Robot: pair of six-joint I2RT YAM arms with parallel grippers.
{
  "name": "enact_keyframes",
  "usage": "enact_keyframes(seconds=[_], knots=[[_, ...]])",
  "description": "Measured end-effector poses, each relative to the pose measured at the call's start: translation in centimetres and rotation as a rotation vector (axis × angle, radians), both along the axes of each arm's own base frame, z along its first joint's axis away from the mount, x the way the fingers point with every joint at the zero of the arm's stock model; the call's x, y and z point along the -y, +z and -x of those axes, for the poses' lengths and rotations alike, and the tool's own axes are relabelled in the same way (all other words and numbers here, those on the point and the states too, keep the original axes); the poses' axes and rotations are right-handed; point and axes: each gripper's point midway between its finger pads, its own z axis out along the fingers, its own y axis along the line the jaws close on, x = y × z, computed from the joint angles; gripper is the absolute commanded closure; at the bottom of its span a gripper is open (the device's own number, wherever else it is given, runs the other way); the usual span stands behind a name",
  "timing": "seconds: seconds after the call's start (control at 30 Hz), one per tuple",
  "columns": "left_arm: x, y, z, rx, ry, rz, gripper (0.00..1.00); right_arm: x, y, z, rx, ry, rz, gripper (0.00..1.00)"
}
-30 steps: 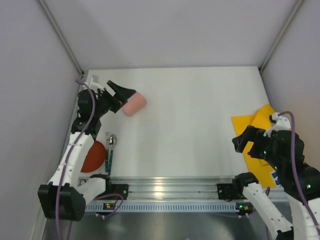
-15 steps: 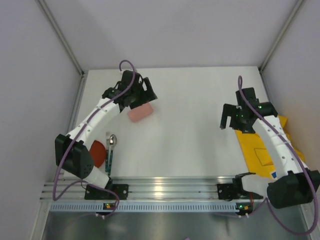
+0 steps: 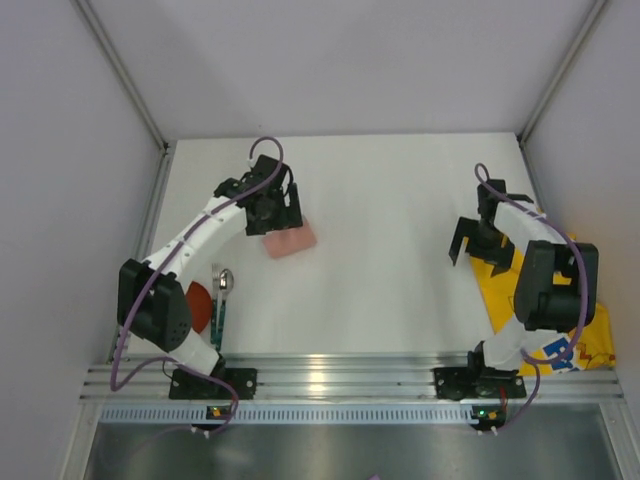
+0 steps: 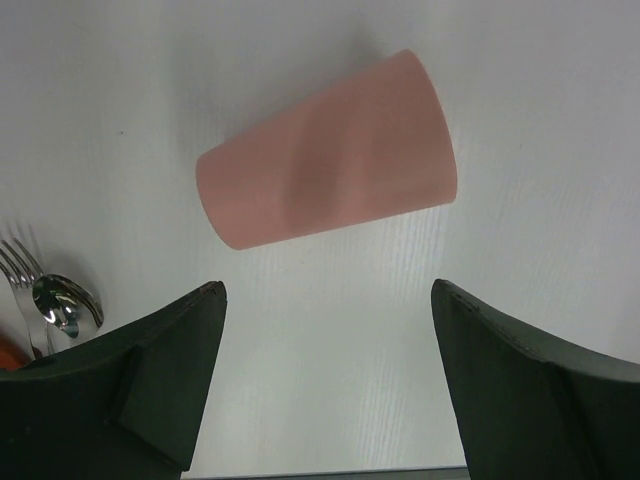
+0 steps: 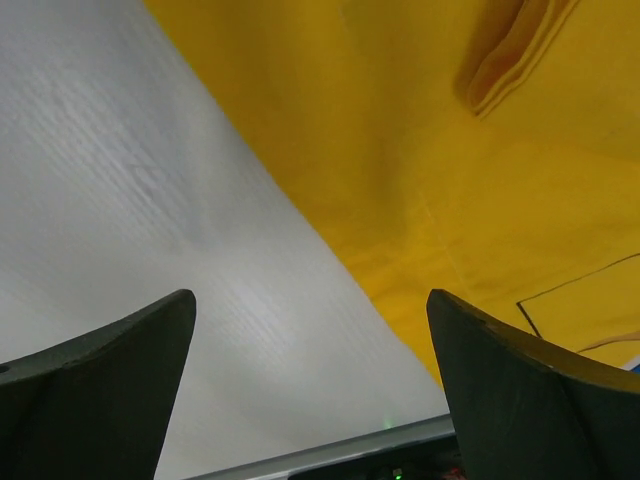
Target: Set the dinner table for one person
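While the left arm reaches out over the far left part of the large plain white matte rectangular bench (image 3: 390,200), its left claw (image 3: 272,212) hangs above the surface with both dark fingers spread wide and nothing between them. Just beyond its fingertips a smooth pink plastic tumbler (image 3: 290,242) lies on its side on the bench. In the left wrist view the tumbler (image 4: 330,190) lies crosswise, ahead of the open left claw (image 4: 325,385) and clear of both fingers.

Nearer the arm bases, at the left edge, a shiny metal spoon (image 3: 224,280) lies with its bowl pointing away from the bases, and a round red-orange plate (image 3: 200,305) sits just beside it, partly hidden behind the left arm. The wrist view also shows the spoon (image 4: 65,300) next to the tines of a metal fork (image 4: 20,255).

On the right, the right claw (image 3: 480,248) is likewise wide open and holds nothing. It hovers over the inner edge of a yellow square cloth placemat (image 3: 497,295), which lies along the right side of the bench under the arm. From the right wrist, the open right claw (image 5: 315,400) straddles the border where the placemat (image 5: 450,150) meets the bare bench (image 5: 130,200); a folded yellow flap shows at the top.
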Motion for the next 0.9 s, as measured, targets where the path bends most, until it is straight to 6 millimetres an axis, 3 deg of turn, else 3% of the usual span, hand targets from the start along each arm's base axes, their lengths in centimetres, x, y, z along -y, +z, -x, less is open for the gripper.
enact_keyframes(seconds=[0.13,0.23,0.27,0.33,0.37,0.4,0.43,0.6,0.7,0.9], knots=[[-0.4,-0.6,0.3,-0.015,-0.004,-0.026,0.12,1.5,-1.8,-0.5,-0.028,-0.027,0.011,0.04],[-0.6,-0.9,0.5,-0.028,0.004,-0.032,0.12,1.4,-3.2,-0.6,-0.06,-0.027,-0.02,0.29],[-0.6,-0.9,0.6,-0.032,0.007,-0.032,0.12,1.3,-3.2,-0.8,-0.055,-0.026,-0.03,0.45],[-0.6,-0.9,0.6,-0.032,0.013,-0.029,0.12,0.8,-3.4,-1.1,-0.056,-0.025,-0.056,0.63],[-0.6,-1.0,0.6,-0.034,0.016,-0.028,0.12,0.7,-3.4,-1.2,-0.059,-0.019,-0.061,0.85],[-0.6,-1.1,0.7,-0.038,0.018,-0.029,0.14,0.8,-3.4,-1.2,-0.064,-0.01,-0.057,0.95],[-0.7,-1.2,0.8,-0.041,0.019,-0.03,0.15,0.8,-3.4,-1.3,-0.071,-0.008,-0.049,1.0],[-0.7,-1.4,1.3,-0.051,0.015,-0.034,0.16,-0.2,-3.4,-1.4,-0.08,0.033,-0.04,1.0],[-0.9,-1.5,2.2,-0.052,0.008,-0.039,0.15,-3.9,-3.3,-1.7,-0.072,0.12,-0.063,1.0],[-1.8,-1.9,4.3,-0.065,0.005,-0.046,0.15,-18.6,-2.7,-1.9,-0.037,0.344,-0.273,1.0]])
